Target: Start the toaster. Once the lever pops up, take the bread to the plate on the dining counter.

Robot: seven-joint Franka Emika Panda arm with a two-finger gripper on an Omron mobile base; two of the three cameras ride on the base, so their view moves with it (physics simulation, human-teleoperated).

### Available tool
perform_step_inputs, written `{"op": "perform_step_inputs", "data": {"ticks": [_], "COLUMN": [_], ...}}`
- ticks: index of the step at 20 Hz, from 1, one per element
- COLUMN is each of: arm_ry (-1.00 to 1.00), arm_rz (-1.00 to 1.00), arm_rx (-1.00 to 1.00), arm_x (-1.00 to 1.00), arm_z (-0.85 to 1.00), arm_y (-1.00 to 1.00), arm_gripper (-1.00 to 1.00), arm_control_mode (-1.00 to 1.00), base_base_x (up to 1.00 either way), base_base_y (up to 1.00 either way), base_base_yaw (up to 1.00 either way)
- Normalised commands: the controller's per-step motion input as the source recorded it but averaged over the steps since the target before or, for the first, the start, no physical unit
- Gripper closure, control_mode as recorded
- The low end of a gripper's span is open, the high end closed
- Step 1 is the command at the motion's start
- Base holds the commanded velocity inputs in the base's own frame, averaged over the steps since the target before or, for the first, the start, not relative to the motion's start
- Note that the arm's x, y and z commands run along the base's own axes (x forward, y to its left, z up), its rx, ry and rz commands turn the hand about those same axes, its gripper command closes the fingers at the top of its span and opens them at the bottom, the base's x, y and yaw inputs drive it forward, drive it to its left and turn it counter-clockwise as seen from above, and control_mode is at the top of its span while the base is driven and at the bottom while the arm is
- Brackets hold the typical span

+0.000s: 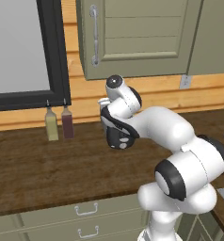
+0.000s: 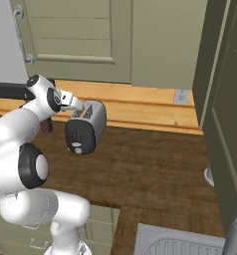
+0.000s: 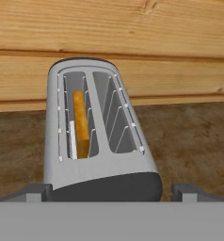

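A white robot arm reaches forward over a dark wooden counter [image 2: 155, 164], its gripper [image 3: 109, 192] poised just above the near end of a silver toaster [image 3: 97, 141]. In the hand view, the two dark fingertips [image 3: 36, 190] stand wide apart, one on either side of the toaster's black end panel, with nothing held between them: the gripper is released. Directly ahead of the gripper, the toaster stretches away toward a wall of light wooden planks [image 3: 114, 42]. Its top has two long slots side by side. The slot to the gripper's left holds a slice of bread [image 3: 81, 123], standing on edge, with a golden-orange crust and a pale face; the slot to the right has only wire guides. From the right base view, the toaster [image 2: 86, 127] sits on the counter just below and beyond the gripper, black end facing the camera. In the left base view, the arm partly covers the toaster, and two bottles [image 1: 59, 123], one pale yellow and one dark red, stand against the wall well off to the gripper's left. Olive-green cabinet doors [image 1: 137, 37] hang above.
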Motion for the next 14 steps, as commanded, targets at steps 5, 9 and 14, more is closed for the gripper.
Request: {"op": "perform_step_inputs", "data": {"ticks": [5,9,14], "arm_ry": [0.00,0.00,0.00], "arm_rz": [0.00,0.00,0.00], "arm_rx": [0.00,0.00,0.00], "arm_x": [0.00,0.00,0.00], "arm_z": [0.00,0.00,0.00], "arm_y": [0.00,0.00,0.00], "arm_gripper": [-1.00,-1.00,-1.00], "arm_control_mode": [-1.00,-1.00,-1.00], "base_base_x": [0.00,0.00,0.00], "base_base_y": [0.00,0.00,0.00], "base_base_yaw": [0.00,0.00,0.00]}}
